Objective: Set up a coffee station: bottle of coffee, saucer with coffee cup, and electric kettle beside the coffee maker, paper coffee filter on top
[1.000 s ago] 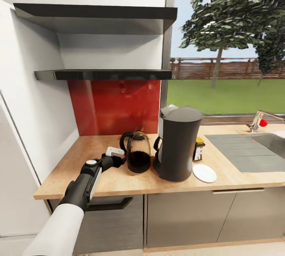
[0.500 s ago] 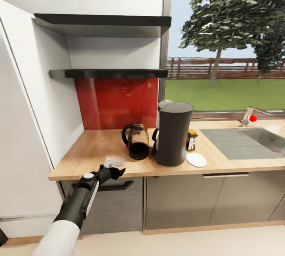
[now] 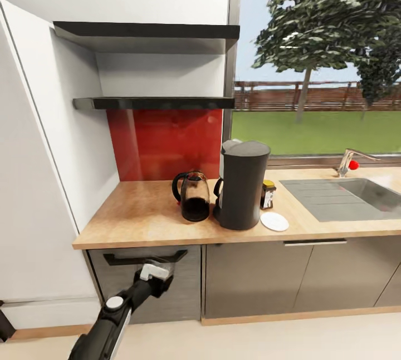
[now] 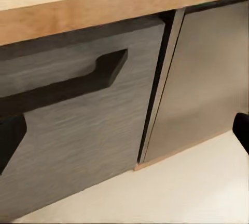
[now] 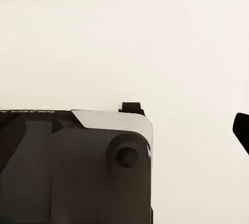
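— What had changed over that last second?

— The whole view had pulled back from the counter, so the camera and robot had retreated; the things on the counter had not moved. Nearest, the left gripper (image 3: 157,275), black with a white block on it, had dropped from counter height to hang in front of the dark grey drawer front with the black handle (image 3: 146,257), below the worktop edge. I could not tell whether its fingers were spread or closed, and nothing showed in them. The right gripper's state I could not tell either.

— And on the light wooden countertop (image 3: 139,218)?

— Near the front edge lay the small white round saucer (image 3: 274,221), bare, just right of the tall black coffee maker (image 3: 241,185). The glass electric kettle with the black handle (image 3: 192,195) stood just left of it. Behind the saucer stood the small bottle of coffee with the yellow lid (image 3: 268,195).

— So what did that mean?

— Kettle, bottle and saucer seemed placed. I judged the retreat as setting off for the cup and the paper filter.
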### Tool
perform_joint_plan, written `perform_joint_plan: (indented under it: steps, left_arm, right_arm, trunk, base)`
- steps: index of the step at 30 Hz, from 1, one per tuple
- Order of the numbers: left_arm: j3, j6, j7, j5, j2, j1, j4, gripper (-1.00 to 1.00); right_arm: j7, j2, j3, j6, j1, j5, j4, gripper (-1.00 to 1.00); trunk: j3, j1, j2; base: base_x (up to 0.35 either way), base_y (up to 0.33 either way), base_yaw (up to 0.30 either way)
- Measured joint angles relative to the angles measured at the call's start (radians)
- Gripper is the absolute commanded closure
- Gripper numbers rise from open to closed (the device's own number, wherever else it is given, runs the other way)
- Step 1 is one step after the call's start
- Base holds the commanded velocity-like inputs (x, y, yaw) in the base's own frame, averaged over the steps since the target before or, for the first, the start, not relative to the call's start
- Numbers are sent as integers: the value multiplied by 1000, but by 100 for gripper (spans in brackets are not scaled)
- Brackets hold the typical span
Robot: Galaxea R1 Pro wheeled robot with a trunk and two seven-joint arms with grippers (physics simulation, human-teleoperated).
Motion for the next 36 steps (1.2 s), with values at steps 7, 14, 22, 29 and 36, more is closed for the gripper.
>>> perform_joint_plan:
  steps: [7,14,22,29,36]
  left_arm:
    - [18,-25,4,-8,3,151,14,-100]
    - [20,-8,53,-8,104,295,248,-100]
    - [18,-10,224,0,122,293,440,-100]
    - [25,-6,365,-4,110,293,506,-100]
    - [22,-7,413,0,108,295,562,-100]
  right_arm:
    - [0,0,0,-1,0,0,0,-100]
    - [-3,-5,-1,-77,0,0,0,-100]
    - [-2,-2,-6,-77,0,-6,-1,-100]
    - [-1,1,-6,-78,0,-8,-1,-100]
    - [-3,2,-7,-79,0,-8,-2,-100]
  trunk:
    - [0,0,0]
    - [0,0,0]
    - [0,0,0]
    - [0,0,0]
    - [0,0,0]
  base:
    - [0,0,0]
    - [0,0,0]
    - [0,0,0]
    - [0,0,0]
    - [65,-54,0]
